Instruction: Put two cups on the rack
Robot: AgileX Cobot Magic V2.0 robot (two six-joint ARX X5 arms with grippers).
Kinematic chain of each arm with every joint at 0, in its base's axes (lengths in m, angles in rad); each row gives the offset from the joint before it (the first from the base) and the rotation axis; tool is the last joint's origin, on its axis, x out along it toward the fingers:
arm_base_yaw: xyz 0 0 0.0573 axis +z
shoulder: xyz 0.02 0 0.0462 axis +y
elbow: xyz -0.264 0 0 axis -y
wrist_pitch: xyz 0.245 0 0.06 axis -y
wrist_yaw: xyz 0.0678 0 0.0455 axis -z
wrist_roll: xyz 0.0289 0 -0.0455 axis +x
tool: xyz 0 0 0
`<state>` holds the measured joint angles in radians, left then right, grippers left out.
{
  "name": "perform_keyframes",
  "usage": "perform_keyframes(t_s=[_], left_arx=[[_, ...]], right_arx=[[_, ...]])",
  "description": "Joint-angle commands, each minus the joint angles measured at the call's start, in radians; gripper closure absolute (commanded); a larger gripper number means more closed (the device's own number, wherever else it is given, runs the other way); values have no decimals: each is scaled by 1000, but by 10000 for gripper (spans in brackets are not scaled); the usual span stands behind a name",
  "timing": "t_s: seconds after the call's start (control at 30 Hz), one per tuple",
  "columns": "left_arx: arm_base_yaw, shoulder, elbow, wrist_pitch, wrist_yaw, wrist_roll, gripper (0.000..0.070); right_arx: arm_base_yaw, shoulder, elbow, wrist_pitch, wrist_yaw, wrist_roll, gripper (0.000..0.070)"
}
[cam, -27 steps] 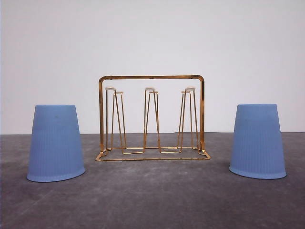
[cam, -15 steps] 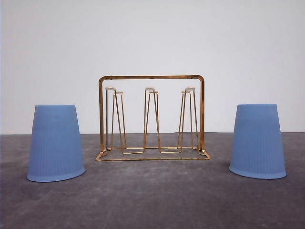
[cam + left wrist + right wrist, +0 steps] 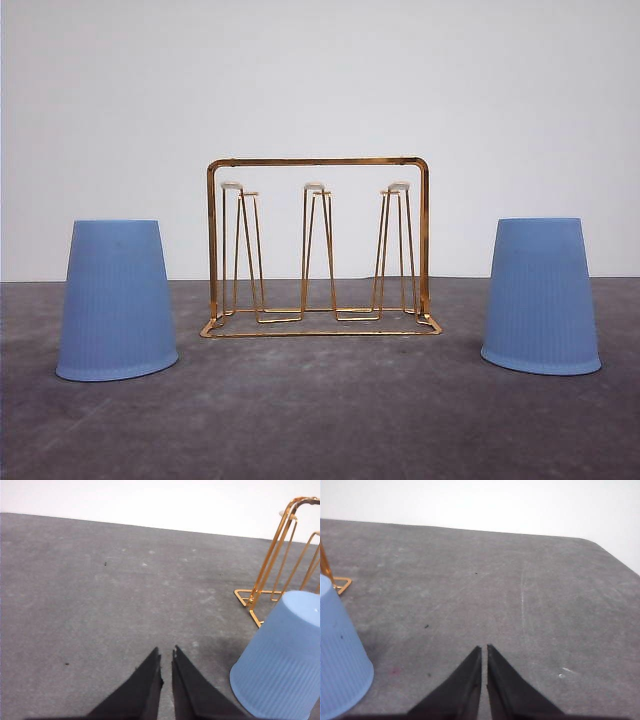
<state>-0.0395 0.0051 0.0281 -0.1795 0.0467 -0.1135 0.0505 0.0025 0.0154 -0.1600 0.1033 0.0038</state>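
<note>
Two light blue ribbed cups stand upside down on the grey table, one [image 3: 117,300] left of the rack and one [image 3: 541,296] right of it. Between them stands the gold wire rack [image 3: 317,247], its white-tipped prongs bare. In the left wrist view my left gripper [image 3: 166,653] is shut and holds nothing, with the left cup [image 3: 280,670] and a corner of the rack [image 3: 272,562] off to one side. In the right wrist view my right gripper [image 3: 484,648] is also shut on nothing, and the right cup [image 3: 337,655] stands apart from it.
The grey table [image 3: 320,420] runs back to a white wall. Its far edge and a rounded corner [image 3: 600,545] show in the right wrist view. Bare tabletop lies in front of the rack and ahead of both grippers.
</note>
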Motion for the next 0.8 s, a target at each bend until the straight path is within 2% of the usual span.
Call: perform_keyframes(t_s=[0.0, 0.17, 0.23, 0.3, 0.37, 0.43, 0.6, 0.77], left_arx=[[0, -1, 1, 0, -3, -78, 689], [0, 25, 121, -9, -2, -278, 689], [0, 67, 203, -24, -2, -310, 689], [0, 133, 303, -51, 1, -313, 689], [-1, 218, 408, -90, 13, -284, 689], [-1, 317, 514, -142, 44, -221, 689], [-5, 588, 760, -331, 116, -42, 685], [-39, 812, 883, -452, 120, 49, 672]], right_arx=[[-1, 1, 0, 26, -10, 86, 690], [0, 29, 87, 45, -91, 256, 694], [1, 70, 154, 28, -133, 321, 694], [6, 135, 240, -2, -169, 344, 694], [11, 209, 332, -43, -188, 338, 694], [15, 297, 433, -94, -209, 311, 694], [23, 550, 686, -279, -302, 184, 694], [46, 787, 839, -456, -358, 70, 694]])
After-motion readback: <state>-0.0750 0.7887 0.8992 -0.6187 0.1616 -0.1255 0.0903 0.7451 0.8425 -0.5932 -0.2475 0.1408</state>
